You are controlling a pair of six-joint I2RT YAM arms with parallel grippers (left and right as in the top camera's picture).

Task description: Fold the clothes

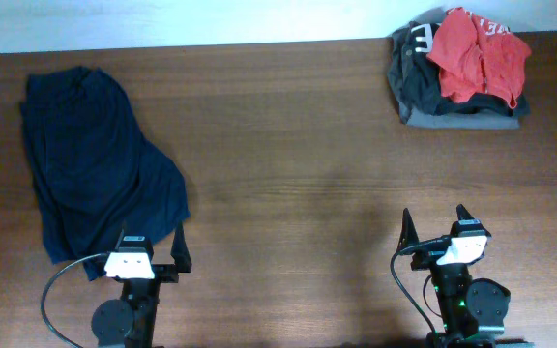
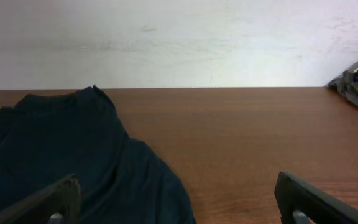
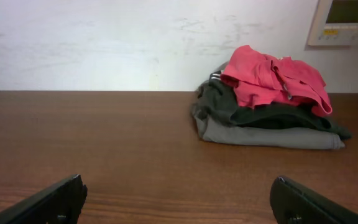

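Wrinkled dark navy-blue fabric shorts (image 1: 90, 159) sprawl unfolded across the left of a brown wooden table (image 1: 298, 145). They look light and limp, best pinched at a hem or the waistband. At far right, a red garment (image 1: 477, 53) tops grey folded clothes (image 1: 453, 118); its white lettering is unreadable. At the near edge, the left gripper (image 1: 152, 240) and right gripper (image 1: 435, 220) stand spread and empty.
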